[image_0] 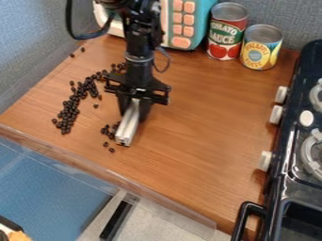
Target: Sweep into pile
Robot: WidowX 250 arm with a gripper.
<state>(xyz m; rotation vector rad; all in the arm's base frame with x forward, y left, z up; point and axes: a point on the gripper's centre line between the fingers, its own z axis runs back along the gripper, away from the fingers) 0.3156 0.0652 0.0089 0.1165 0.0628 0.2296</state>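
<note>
The wood-look counter (207, 132) is edged by a black toy stove (284, 188), with two cans (227, 30) parked at the back. A silver bar (127, 126) is clamped pretty snugly in the pincer (134, 113), angled downward. Most of the black beans (68, 113) are strewn in a loose trail off to the view's left, with a few bunched just beside the bar's lower end.

Small black beads (70, 111): loose, scattered mainly left of the pincer (135, 112). Silver bar (127, 129): gripped by pincer, slanted, end projecting.
</note>
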